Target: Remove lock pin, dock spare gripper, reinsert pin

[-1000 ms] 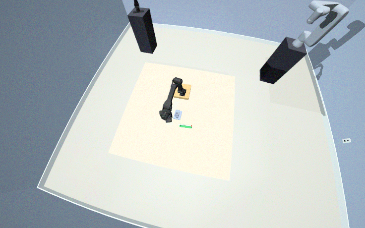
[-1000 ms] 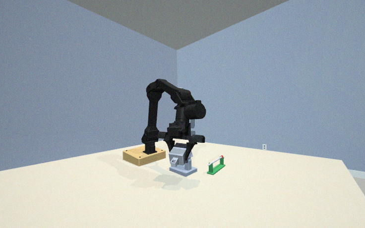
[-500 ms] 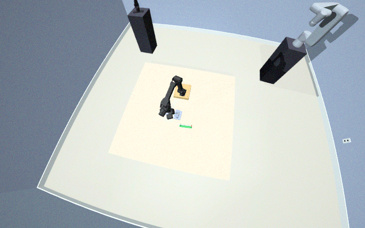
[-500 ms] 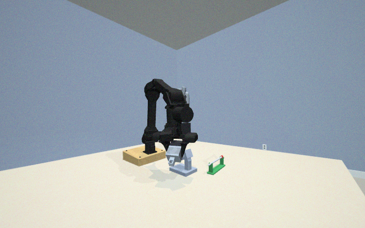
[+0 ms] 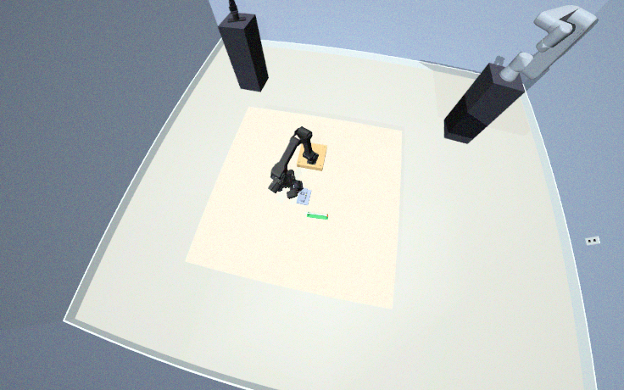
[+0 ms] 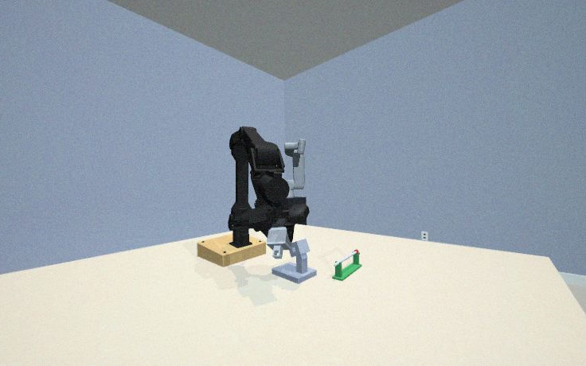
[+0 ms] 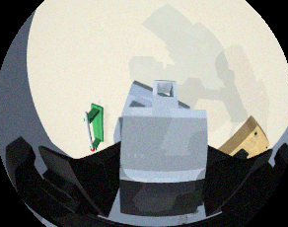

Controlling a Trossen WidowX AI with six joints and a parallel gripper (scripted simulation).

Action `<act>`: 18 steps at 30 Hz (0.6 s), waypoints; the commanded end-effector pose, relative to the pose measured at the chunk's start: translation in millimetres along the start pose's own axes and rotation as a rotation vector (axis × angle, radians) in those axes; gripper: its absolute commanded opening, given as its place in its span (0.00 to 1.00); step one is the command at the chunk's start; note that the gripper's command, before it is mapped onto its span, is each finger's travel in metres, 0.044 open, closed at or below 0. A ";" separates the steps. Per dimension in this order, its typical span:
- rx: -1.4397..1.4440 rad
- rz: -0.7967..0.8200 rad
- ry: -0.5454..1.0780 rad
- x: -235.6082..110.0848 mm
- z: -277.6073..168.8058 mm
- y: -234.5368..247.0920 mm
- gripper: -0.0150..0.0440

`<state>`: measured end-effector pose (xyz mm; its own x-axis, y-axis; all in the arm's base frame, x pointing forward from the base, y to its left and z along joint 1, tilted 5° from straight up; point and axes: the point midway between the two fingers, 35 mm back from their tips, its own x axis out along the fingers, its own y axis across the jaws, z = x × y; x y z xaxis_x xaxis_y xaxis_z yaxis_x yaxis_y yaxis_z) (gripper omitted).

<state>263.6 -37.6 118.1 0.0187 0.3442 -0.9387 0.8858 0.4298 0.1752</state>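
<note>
My gripper [image 6: 279, 231] [image 7: 162, 143] is shut on the grey-blue spare gripper [image 6: 277, 237] [image 7: 163, 138], which hangs tilted. Its hollow square spigot [image 6: 277, 251] [image 7: 165, 101] sticks out away from my fingers. The blue-grey mount [image 5: 307, 193] [image 6: 302, 263] [image 7: 136, 92] stands on the table, its angled socket at the top of a post. The spare gripper is beside the socket, apparently not inside it; whether they touch cannot be told. In the wrist view the spare gripper hides much of the mount. The white lock pin [image 6: 345, 258] [image 7: 89, 129], with a red end, lies across a green rack [image 5: 317, 216] [image 6: 349, 271] [image 7: 99, 123].
The arm's wooden base block [image 5: 322, 153] [image 6: 243, 255] [image 7: 250, 140] stands behind the mount. The green rack is on the mount's other side from my gripper. Two dark pillars [image 5: 246, 55] [image 5: 484, 102] stand far off, one carrying a pale arm [image 5: 554, 41] [image 6: 299, 175].
</note>
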 end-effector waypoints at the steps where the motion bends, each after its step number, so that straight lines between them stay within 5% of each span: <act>1: 0.009 0.055 0.084 -3.2 -12.3 -4.5 0.25; 18: 0.071 0.289 0.369 -20.3 -51.6 -8.8 0.25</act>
<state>235.2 -10.5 142.2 0.0794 0.6666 -0.7412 0.8998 0.2721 0.3411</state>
